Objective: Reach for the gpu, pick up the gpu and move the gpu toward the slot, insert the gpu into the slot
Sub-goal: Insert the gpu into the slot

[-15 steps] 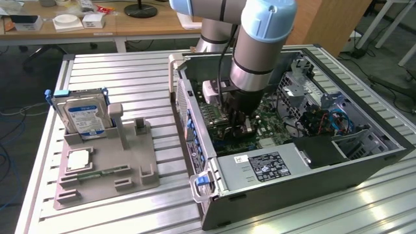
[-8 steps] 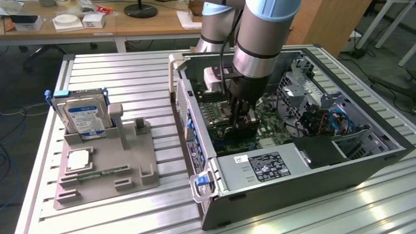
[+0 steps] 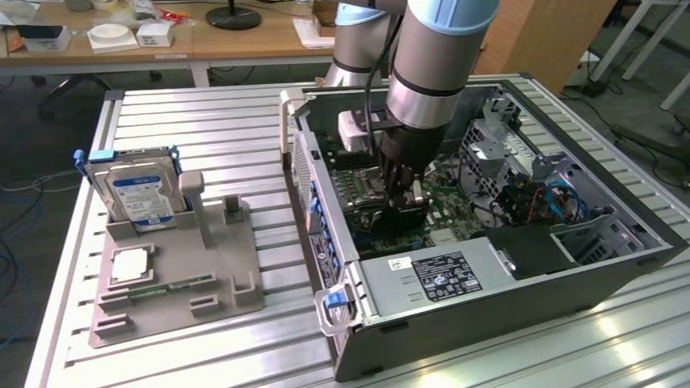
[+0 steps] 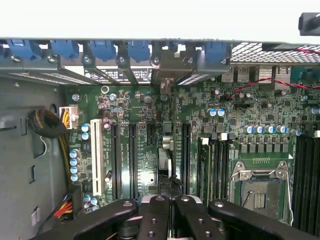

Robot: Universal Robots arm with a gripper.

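Had gripper down inside the open computer case, fingers pinched shut on the gpu. Held card upright and edge-on over the motherboard, parallel to the expansion slots, likely so its edge could drop straight in. Pointed bracket end at the blue clips on the case wall. Couldn't tell if seated yet. Saw hard drive parked in tray, 9 o'clock from case in exterior view.

Gripper inside the open computer case, above the motherboard; hard drive in the holder at the exterior view's left.
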